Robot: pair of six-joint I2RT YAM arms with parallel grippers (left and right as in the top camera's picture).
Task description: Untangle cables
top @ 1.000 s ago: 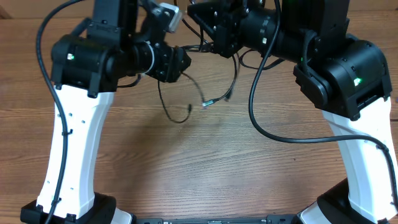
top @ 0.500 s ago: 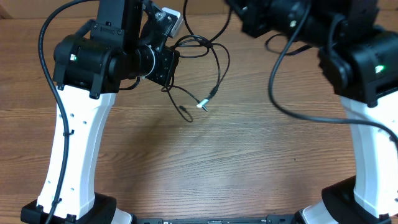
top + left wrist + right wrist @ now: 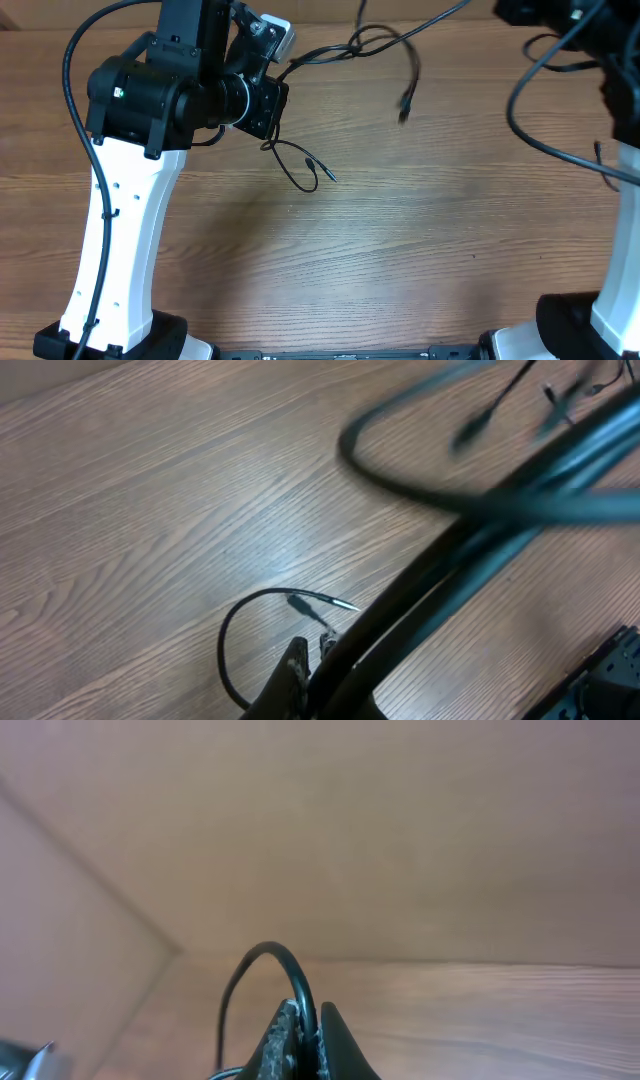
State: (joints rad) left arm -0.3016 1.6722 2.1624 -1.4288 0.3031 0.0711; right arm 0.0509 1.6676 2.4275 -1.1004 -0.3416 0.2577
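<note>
Right arm (image 3: 622,200) has swung from 12 o'clock out to 2 o'clock and is mostly out of the overhead frame. Left arm (image 3: 120,200) barely moved and sits at 10 o'clock.

Cables (image 3: 375,40): a second ago they were one knot between the two grippers at 12. Now they're stretched out but still looped together.
- The long strand (image 3: 330,52) is lifted off the table (image 3: 400,260). It runs from the left gripper (image 3: 272,100) toward 1 o'clock, and its plug (image 3: 403,104) dangles free.
- The short loop (image 3: 290,170) hangs at 6 o'clock of the left gripper, tip (image 3: 328,176) pointing to 4.

Fingers:
- The left gripper was part open a second ago. It's now clamped on the short loop, pinch visible in the wrist view (image 3: 300,675).
- The right gripper (image 3: 303,1040) is unchanged, fully closed on a black cord, likely the long strand.

Read: the tangle is mostly drawn out. The long strand still reaches the left gripper, and I can't tell if it's still hooked there.
</note>
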